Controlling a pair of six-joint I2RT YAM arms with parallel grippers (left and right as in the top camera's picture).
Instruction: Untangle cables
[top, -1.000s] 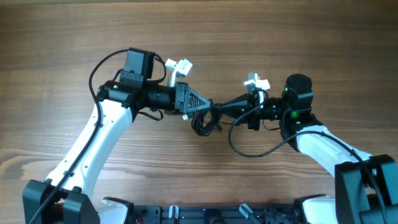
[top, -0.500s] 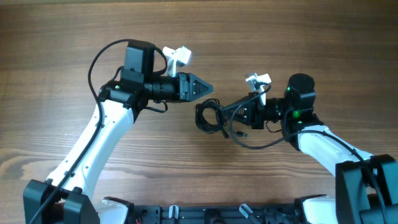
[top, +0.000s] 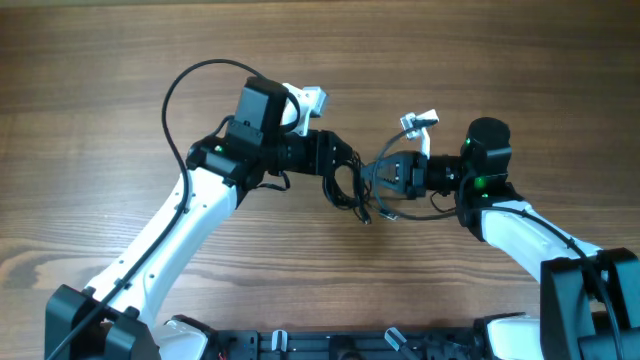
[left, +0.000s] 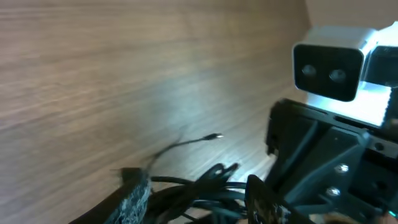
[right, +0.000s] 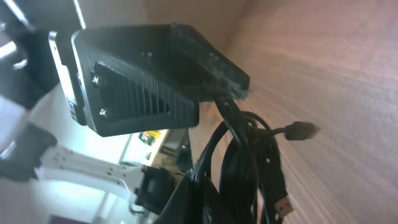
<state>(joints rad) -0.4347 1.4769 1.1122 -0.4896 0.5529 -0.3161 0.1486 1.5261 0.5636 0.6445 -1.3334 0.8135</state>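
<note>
1. At the left side of the cables (top: 348, 188), the left fingers (left: 134, 198) are standing partly apart, straddling some of the strands without pinching them.
2. At the right side of the cables, the right fingers (top: 385, 177) are clamping shut on several strands.
3. The cables are bunching in a black tangle over the wooden table (top: 120, 80), with one plug end poking out free; whether they are touching the table is unclear.

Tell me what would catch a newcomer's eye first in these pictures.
A dark bunch of cables at the middle of the wooden table draws the eye first. The right gripper is clamped shut on it from one side, and the left gripper stands open at its other side.
</note>
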